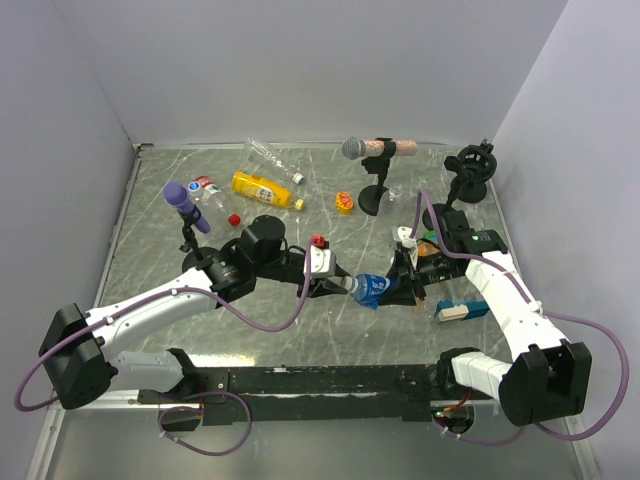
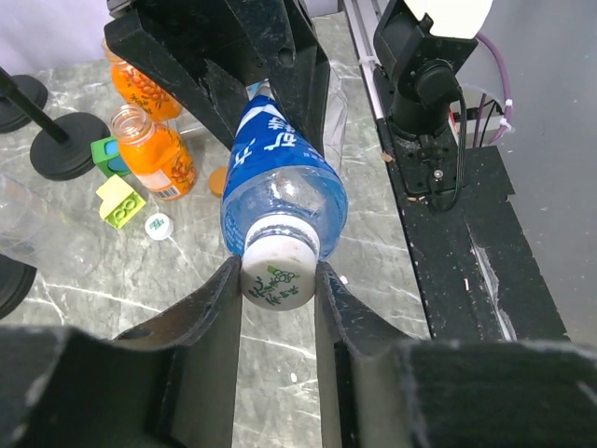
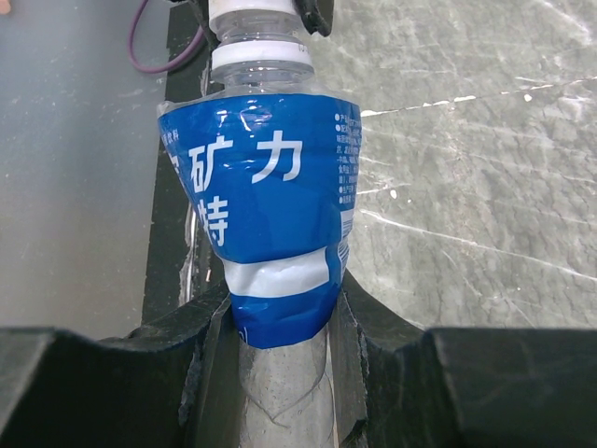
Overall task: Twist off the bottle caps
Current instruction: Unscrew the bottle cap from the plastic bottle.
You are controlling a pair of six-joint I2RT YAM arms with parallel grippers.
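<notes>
Bottle cap (image 2: 277, 269), white, pinched by left hand (image 2: 276, 285); right hand (image 3: 280, 322) clamps blue-labelled bottle (image 3: 261, 177).

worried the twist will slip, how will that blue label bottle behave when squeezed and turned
Probably soft: the bottle is pinched narrow where the right gripper clamps it, so it may buckle or twist with the turn. No liquid shows inside, so likely light. Its label looks glossy and might slide; the left gripper on the white cap looks snug.

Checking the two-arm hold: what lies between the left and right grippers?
The blue-labelled bottle: the left gripper pinches its white cap, the right gripper clamps its body. Both wrist views show it.
</notes>
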